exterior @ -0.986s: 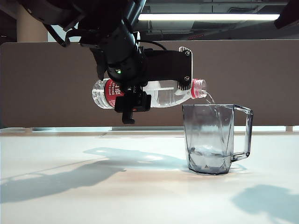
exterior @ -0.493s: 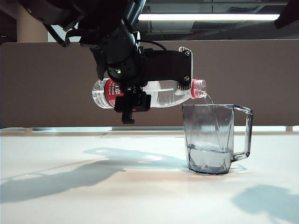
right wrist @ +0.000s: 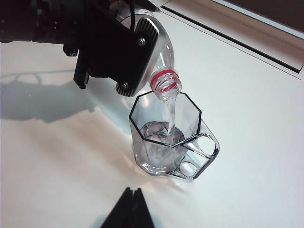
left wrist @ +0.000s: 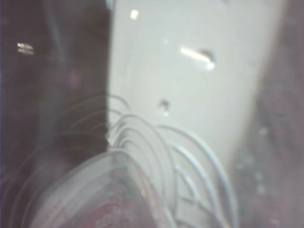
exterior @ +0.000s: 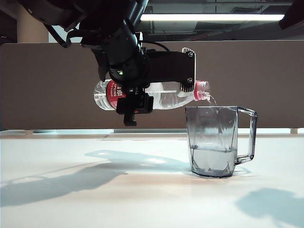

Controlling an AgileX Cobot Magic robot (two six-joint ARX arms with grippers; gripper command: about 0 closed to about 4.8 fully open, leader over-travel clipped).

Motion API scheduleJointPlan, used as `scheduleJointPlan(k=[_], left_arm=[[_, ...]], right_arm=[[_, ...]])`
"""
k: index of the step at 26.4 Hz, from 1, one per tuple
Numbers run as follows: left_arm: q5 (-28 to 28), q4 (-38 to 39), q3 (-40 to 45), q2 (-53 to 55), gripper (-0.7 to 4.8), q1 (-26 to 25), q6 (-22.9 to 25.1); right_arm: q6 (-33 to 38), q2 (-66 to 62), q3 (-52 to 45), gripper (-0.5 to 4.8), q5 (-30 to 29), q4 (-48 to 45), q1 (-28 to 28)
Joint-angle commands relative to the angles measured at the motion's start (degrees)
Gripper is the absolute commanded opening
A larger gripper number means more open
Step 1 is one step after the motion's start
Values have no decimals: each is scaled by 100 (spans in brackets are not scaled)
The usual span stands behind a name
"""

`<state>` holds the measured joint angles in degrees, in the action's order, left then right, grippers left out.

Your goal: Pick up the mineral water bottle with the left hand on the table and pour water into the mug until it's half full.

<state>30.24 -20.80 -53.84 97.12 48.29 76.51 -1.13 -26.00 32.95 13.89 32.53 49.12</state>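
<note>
My left hand pinches the mineral water bottle nearly level above the worktop, its mouth over the mug. Water streams in; the mug looks roughly a third full. My right hand, fingertips pressed together, hangs near the mug.

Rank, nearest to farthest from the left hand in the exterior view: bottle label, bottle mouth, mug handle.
From the left hand:
1. Bottle label, right at the hand on the left.
2. Bottle mouth, at the bottle's right end, above the mug rim.
3. Mug handle, far right.
</note>
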Motion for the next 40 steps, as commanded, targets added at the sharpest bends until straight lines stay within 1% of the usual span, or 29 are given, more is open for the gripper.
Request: scheduleJointPlan(k=[1,11,13,26,29,33,34,35,36,38,40], left_arm=[[63,-262,-68,-52,272,4,22],[63,-262,-68,-55,272,4,26],[66,-262,-68,-55,272,4,153],[61,-264,-68,-55,272,7,96],[61,-262,-68,-55,272,7,20],[61,-254,-68,-55,272,4,-573],[61,-243,-68,-55,272,7,-890],[59,-243,-68,-55,272,7,-1034],[57,-243,-68,-55,272,7,-1351],[55,-240,-68,-55,272,7,-1587],[-24,-238,-68,-55,272,7,-2031]], right_arm=[[7,11,24,-5,-11,-57,-2],[7,11,24,-5,-11,-57,-2],[7,11,24,-5,-11,-57,-2],[7,11,24,-5,-11,-57,-2],[4,11,24,-5,-11,-57,-2],[7,11,24,-5,-11,-57,-2],[7,11,24,-5,-11,-59,-2],[4,11,24,-5,-11,-57,-2],[4,11,24,-5,-11,-57,-2],[7,11,24,-5,-11,-57,-2],[7,11,24,-5,-11,-57,-2]])
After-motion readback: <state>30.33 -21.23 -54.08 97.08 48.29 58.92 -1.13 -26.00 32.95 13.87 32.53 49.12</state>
